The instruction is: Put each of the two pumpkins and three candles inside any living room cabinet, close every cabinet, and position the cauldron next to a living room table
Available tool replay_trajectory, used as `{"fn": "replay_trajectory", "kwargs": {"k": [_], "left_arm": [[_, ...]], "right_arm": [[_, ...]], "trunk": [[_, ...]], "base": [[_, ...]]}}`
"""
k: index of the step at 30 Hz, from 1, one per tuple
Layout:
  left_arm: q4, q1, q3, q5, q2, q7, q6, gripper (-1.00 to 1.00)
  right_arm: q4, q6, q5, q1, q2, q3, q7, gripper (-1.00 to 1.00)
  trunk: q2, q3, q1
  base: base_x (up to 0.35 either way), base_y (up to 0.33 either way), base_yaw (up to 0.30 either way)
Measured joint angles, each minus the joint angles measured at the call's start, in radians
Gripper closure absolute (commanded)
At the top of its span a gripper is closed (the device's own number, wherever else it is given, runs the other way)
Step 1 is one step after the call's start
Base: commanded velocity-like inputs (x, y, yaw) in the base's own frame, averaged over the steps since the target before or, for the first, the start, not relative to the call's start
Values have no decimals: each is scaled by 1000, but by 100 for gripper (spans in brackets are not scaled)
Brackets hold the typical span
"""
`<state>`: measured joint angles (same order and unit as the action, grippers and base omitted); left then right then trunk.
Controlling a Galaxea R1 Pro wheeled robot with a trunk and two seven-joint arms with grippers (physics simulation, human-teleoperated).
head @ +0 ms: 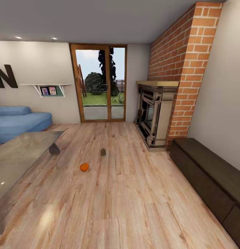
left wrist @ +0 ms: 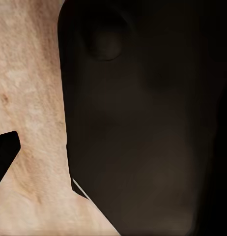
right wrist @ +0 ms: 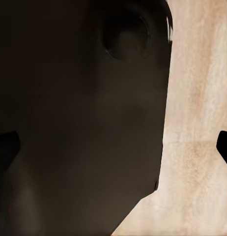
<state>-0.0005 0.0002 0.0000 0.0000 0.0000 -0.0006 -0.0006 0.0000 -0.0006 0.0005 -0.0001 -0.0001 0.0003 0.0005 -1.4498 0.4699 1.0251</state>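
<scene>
Both wrist views look down at plank floor past a dark bulk of the robot's own body, and whether either end effector is wide or narrow cannot be told. From the head view, one pumpkin (head: 84,167) sits on the floor (head: 126,193) ahead, slightly left of centre, so the left arm is probably nearer. A small dark object (head: 103,151) lies just beyond it. The coffee table (head: 19,152) stands left, the cabinet (head: 210,173) right, drawers shut.
</scene>
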Motion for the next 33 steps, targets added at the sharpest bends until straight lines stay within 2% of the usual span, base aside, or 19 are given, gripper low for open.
{"fn": "replay_trajectory", "kwargs": {"k": [5, 13, 20, 33], "left_arm": [[-5, 28, -3, -3, 3, -16, -23, -100], [-46, 35, 42, 7, 12, -11, -66, -100], [-47, 35, 79, 6, 14, -10, -67, -100], [-48, 35, 80, 6, 14, -10, -66, -100]], "right_arm": [[-29, -23, 7, -29, -6, 4, 10, -100], [-74, -68, -5, -75, 1, -3, 5, -100], [-103, -67, -4, -109, 1, -3, 3, -100], [-103, -68, -3, -109, -1, -3, 3, -100]], "trunk": [[0, 0, 0], [0, 3, 0], [0, 13, 0], [0, 34, 0]], "base": [[0, 0, 0], [0, 0, 6], [0, 0, 70], [0, 0, 81]]}}
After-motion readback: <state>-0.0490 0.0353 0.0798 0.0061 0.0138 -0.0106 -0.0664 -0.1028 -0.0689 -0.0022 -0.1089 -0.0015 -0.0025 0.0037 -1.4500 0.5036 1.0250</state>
